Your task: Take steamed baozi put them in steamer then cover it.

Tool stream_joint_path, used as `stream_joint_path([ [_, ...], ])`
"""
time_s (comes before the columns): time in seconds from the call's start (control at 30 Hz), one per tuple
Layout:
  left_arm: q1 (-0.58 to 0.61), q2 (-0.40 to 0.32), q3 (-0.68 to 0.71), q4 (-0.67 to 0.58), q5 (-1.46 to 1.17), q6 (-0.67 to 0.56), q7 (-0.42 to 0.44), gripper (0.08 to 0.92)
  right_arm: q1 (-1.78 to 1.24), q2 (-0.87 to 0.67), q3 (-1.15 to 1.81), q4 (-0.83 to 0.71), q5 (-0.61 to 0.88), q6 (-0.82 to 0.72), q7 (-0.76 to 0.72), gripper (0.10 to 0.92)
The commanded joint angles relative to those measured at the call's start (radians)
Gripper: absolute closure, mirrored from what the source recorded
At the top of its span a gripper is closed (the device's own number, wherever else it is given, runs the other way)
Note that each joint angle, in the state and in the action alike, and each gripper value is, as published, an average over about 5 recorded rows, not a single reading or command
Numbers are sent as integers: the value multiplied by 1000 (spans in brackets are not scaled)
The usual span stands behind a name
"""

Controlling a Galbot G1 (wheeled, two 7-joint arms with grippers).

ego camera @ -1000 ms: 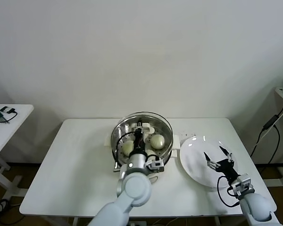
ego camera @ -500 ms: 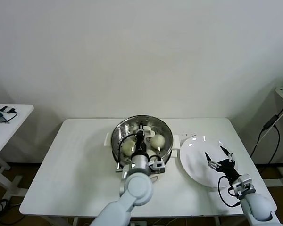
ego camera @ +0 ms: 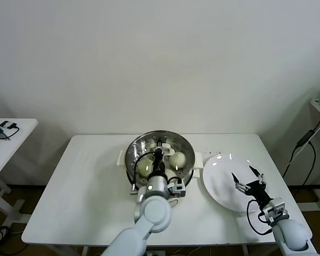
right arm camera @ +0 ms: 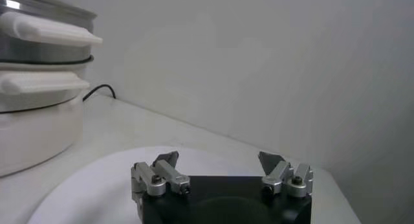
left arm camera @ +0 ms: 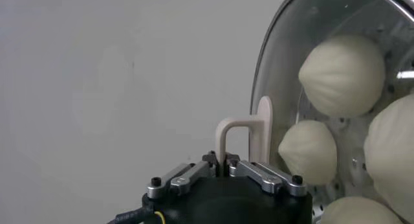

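The steamer (ego camera: 188, 150), a shiny steel pot on a cream base, stands mid-table with several pale baozi (ego camera: 144, 167) inside. A glass lid (ego camera: 170, 141) lies level over it. My left gripper (ego camera: 159, 155) is shut on the lid's cream handle (left arm camera: 235, 132). In the left wrist view my left gripper (left arm camera: 223, 168) pinches that handle, and baozi (left arm camera: 341, 67) show through the glass (left arm camera: 336, 11). My right gripper (ego camera: 246, 178) is open and empty above the white plate (ego camera: 218, 170); it also shows in the right wrist view (right arm camera: 220, 164).
The steamer's side and cream handles (right arm camera: 45, 30) show in the right wrist view, beside the plate (right arm camera: 90, 180). A few small dark marks show on the table behind the plate. A side table (ego camera: 5, 140) stands at far left, cables (ego camera: 305, 143) at far right.
My left gripper has lowered the glass lid from a slightly raised pose to level over the steamer. The right arm has not moved.
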Motion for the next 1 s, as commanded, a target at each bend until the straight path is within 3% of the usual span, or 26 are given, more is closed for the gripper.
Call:
stream_joint_path([
  [0.03,16,8,-11,-14,39,-34,17,853,0,1,1,2,0,-4,-1,203],
  [0.2,34,35,-3,-78,2,-20,23,806,1,0,0,11,-2,-30,6,203],
  [0.67,180,127,-35,-330,-87,-14,16,406,17,3,-10,40,12,-115,34,203],
  [0.83,257,200,-72,-433,-176,-21,-46,260,21,5,-14,46,29,-129,45,203],
  [1.0,326,242,-190,-475,-355,-104,-211,184,19,7,-18,54,26,-125,46,203],
])
